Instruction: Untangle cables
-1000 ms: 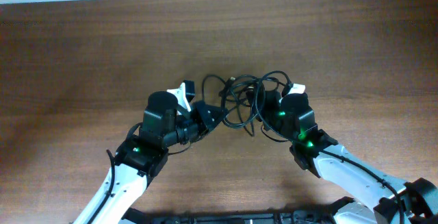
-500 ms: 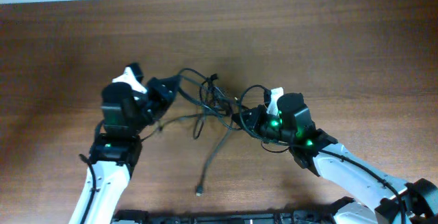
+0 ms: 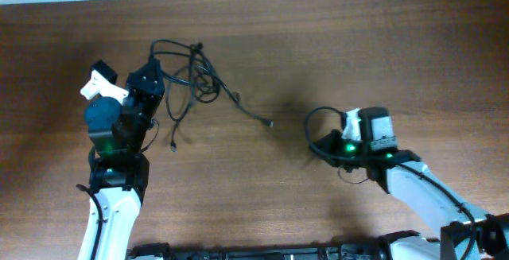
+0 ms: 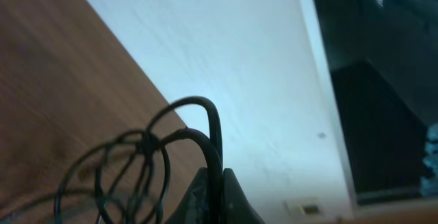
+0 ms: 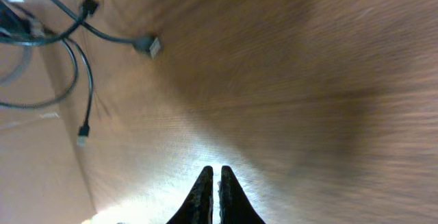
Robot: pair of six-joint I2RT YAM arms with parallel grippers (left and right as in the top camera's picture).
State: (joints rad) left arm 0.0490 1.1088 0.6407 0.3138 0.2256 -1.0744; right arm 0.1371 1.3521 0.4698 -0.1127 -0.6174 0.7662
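- The cables (image 3: 195,73) (image 4: 157,148) (image 5: 75,59) hang in a loose tangle above the table (image 3: 358,45), left of its middle.
- The left gripper (image 3: 153,72) (image 4: 215,186) is clamped tight on a strand of that tangle, and the loops hang from the pinch.
- One loose strand trails toward the middle of the table and ends in a plug (image 3: 269,122) (image 5: 152,44).
- A second, shorter end (image 3: 172,146) hangs beside the left arm.
- The right gripper (image 3: 318,149) (image 5: 213,172) is well apart from the tangle, right of the table's middle. Its fingers are pressed together with nothing between them.
- A black loop (image 3: 312,123) curls beside it. I can't tell whether that is a cable or the arm's own wire.
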